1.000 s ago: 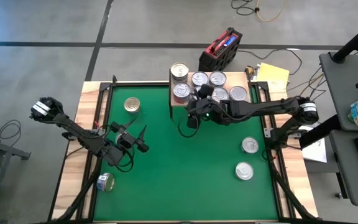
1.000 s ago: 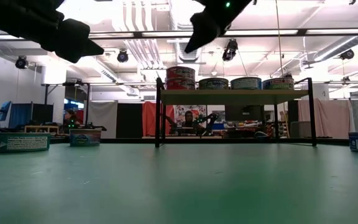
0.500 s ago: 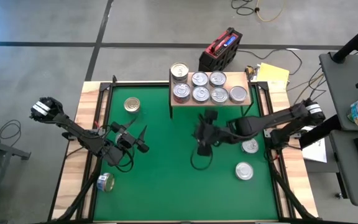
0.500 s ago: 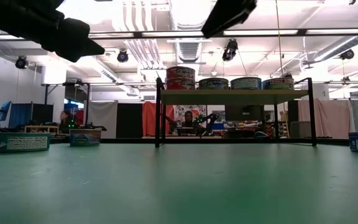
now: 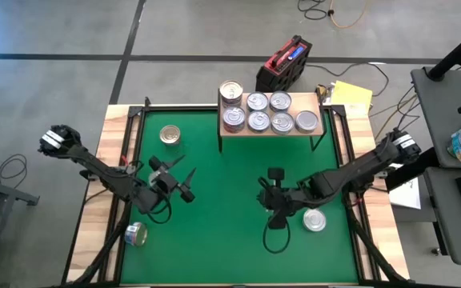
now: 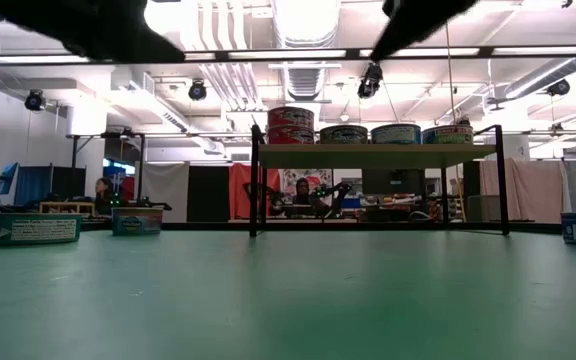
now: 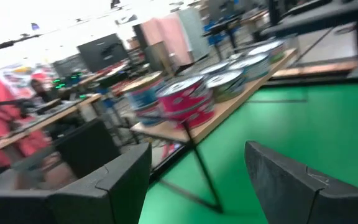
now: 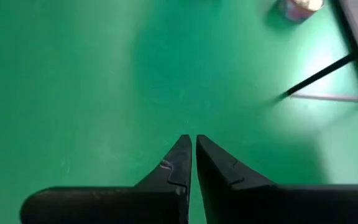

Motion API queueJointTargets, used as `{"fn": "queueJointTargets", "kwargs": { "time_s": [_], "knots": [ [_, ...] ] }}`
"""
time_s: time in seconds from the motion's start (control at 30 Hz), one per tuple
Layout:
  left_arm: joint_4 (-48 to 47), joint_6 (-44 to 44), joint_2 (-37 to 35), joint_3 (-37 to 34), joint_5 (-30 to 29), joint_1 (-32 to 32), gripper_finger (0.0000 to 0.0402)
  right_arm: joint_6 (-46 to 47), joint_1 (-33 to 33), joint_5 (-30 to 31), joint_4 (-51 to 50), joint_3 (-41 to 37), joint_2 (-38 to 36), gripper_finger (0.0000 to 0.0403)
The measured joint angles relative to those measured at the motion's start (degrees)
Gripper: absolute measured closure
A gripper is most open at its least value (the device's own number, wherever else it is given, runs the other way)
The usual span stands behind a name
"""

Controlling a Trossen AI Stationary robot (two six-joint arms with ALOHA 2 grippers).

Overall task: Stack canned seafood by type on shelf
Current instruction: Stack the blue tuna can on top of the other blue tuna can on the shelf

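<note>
The right gripper (image 5: 269, 200) has left the shelf (image 5: 312, 131) with fingers now pressed together and empty, near a can (image 5: 314, 220), while the left gripper (image 5: 184, 186) hovers spread.

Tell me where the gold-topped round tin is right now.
In the high view the gold-topped round tin stands alone on the green mat, on the left arm's side, just left of the light-wood shelf on black legs.

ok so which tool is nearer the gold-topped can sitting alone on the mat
Left. The left tool hangs just in front of the gold-topped can, slightly to its right. The right tool is farther, across the green mat.
</note>
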Motion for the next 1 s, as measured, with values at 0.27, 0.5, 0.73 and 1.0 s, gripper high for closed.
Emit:
{"fn": "queueJointTargets", "kwargs": {
  "time_s": [0.27, 0.5, 0.73, 1.0],
  "knots": [
    [-0.08, -4.05, 2.52, 2.4, 4.7, -0.04, 0.016, 2.87, 0.98, -4.21, 11.52, -11.77, -1.87, 0.039],
    [-0.36, -10.95, 11.15, 5.15, 4.81, -0.35, 0.016, 13.94, 1.43, -5.75, 15.49, -22.24, -8.66, 0.039],
    [-0.49, -8.75, 19.24, 12.66, 4.82, -0.44, 0.016, 36.73, 1.19, -2.56, 3.85, -27.91, -17.27, 0.0391],
    [-0.87, -3.3, 23.66, 20.45, 5.97, -0.36, 0.016, 65.51, 1.15, -0.75, -19.19, -27.25, -19.75, 0.0391]
  ]
}}
